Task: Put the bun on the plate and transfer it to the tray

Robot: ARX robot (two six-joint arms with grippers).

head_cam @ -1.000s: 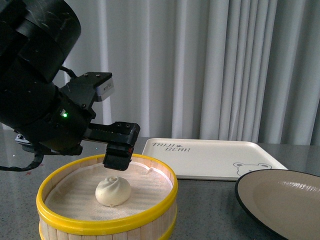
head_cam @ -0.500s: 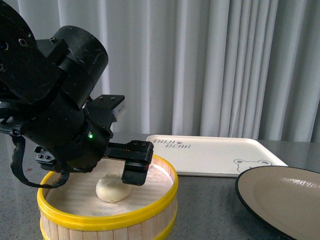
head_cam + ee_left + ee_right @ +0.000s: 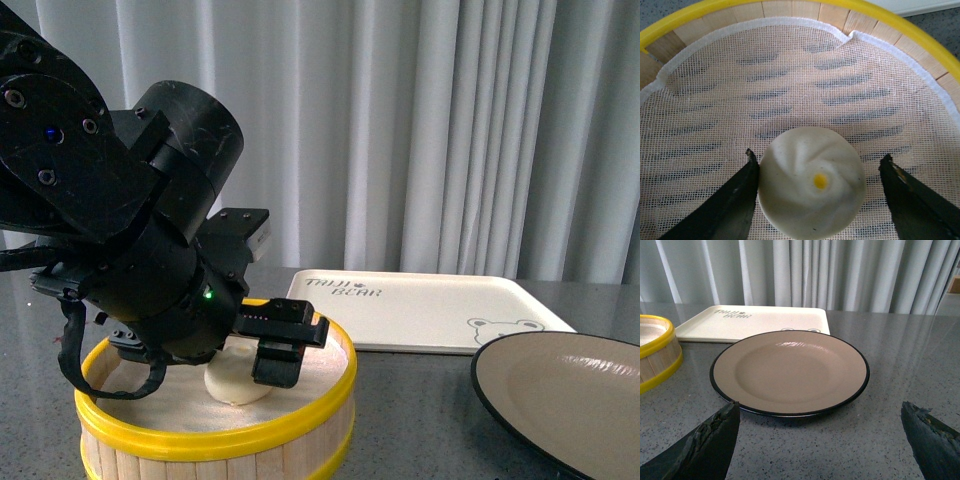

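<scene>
Down inside the steamer basket (image 3: 300, 428) with the left gripper (image 3: 817, 158), jaws spread and straddling the bun (image 3: 812, 186); one dark finger (image 3: 742, 192) touching or all but touching the bun's side, the other finger (image 3: 907, 197) clear of it with a strip of bare mesh between; not clamped on anything.

Resting on the white mesh liner (image 3: 790, 75) near the middle of the basket, pleated swirl upward, with a small yellow dot at the swirl's centre; in the front view, showing only as a pale lump half hidden behind the near finger and the bulky black left arm (image 3: 130, 230).

Lying flat at about 1 o'clock from the basket, in front of the pale curtain (image 3: 450, 130): the tray (image 3: 420, 312), cream-white, with grey lettering ending in "BEAR" towards its far left corner and a small bear face towards its near right corner.

Set at about 3 o'clock from the basket and 5 o'clock from the tray, just beside the tray's near edge, touching or not impossible to tell: the plate (image 3: 790, 371), beige inside, black at the rim, flat on the grey speckled table (image 3: 890, 440).

Poised at the plate's 6 o'clock side with the right gripper (image 3: 820, 406), jaws spread wide, gripping nothing, both dark fingertips short of the plate's rim.
</scene>
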